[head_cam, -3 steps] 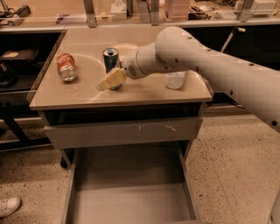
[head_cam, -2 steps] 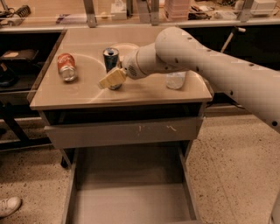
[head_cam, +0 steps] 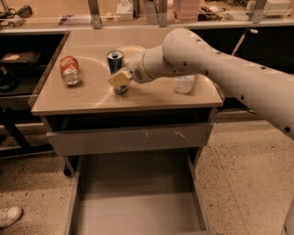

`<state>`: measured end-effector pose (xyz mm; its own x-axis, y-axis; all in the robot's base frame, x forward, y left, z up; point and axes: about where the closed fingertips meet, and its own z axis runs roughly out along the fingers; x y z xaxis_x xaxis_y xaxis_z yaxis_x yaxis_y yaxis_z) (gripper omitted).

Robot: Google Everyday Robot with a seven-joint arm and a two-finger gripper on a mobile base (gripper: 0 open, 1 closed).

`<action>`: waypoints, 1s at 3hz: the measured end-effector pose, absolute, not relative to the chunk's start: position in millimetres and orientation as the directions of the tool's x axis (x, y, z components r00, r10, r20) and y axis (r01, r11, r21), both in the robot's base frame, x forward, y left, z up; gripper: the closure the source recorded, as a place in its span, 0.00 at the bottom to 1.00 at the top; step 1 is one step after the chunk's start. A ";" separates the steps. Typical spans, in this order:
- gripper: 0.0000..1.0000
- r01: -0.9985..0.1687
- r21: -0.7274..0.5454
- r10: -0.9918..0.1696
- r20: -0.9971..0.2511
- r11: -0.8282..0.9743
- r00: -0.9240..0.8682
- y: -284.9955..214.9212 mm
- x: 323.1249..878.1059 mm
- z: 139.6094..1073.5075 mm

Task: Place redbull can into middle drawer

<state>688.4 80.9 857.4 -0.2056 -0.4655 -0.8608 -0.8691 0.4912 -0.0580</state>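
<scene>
Your gripper (head_cam: 120, 81) sits at the redbull can (head_cam: 115, 61) — whether it grips, cannot tell — so grasp the likely light, slick, dentable wall mid-height.

speckled floor (head_cam: 248, 174), tan-topped table (head_cam: 151, 98), dark shelves (head_cam: 20, 69) at left, cluttered bench (head_cam: 50, 9) behind

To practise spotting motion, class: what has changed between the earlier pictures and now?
The gripper has partly closed. The gripper stays low in front of the upright redbull can on the table. The red soda can lies on its side at the left as before, and the middle drawer stays pulled open.
</scene>
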 end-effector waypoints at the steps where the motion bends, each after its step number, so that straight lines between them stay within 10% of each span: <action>1: 0.87 -0.869 -0.058 -0.466 -0.861 0.491 -0.206 80.9 688.3 857.4; 3: 1.00 -0.866 -0.040 -0.471 -0.851 0.499 -0.232 75.8 669.6 854.3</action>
<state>669.6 75.8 854.3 -0.2318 -0.4706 -0.8513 -0.8659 0.4987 -0.0399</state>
